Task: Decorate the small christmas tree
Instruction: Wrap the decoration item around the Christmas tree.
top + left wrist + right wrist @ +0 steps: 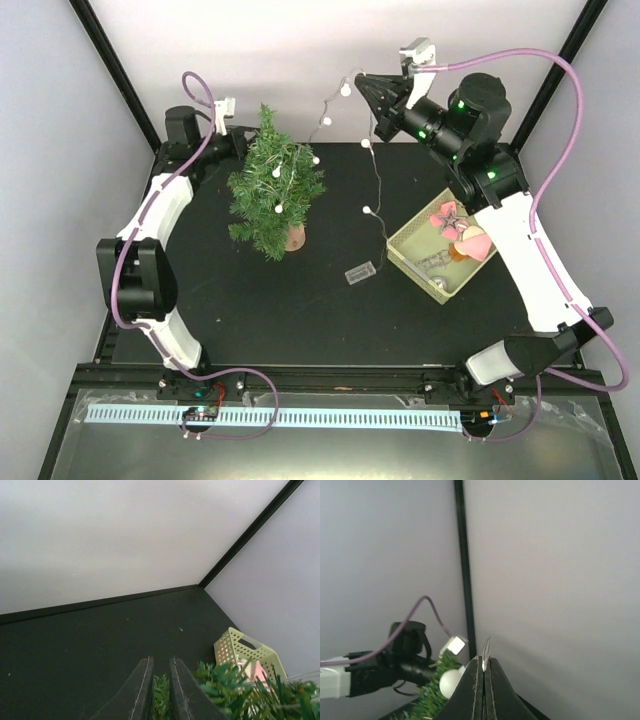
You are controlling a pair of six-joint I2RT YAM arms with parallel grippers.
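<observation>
1. Top external view shows the small christmas tree (272, 190) standing upright on its stump left of centre on the black table (330, 330). A few white bulbs of the light string (367, 210) already lie across its upper branches.
2. Most of the string is not on the tree. The wire rises from the branches to the right gripper (360, 80), held high at the far edge, then drops to the battery box (360, 272) lying near the middle of the table.
3. Right wrist view shows that gripper's fingers clenched on the thin wire.
4. At the tree's far side, the left gripper (161, 660) has its fingers a narrow slit apart, with needles showing in the gap. Whether it pinches a branch I cannot tell.
5. Pink ornaments (448, 218) lie in the pale green basket (415, 272) on the right, and none is hung. I judge the task early: the lights are partly wound and the ornaments remain.
</observation>
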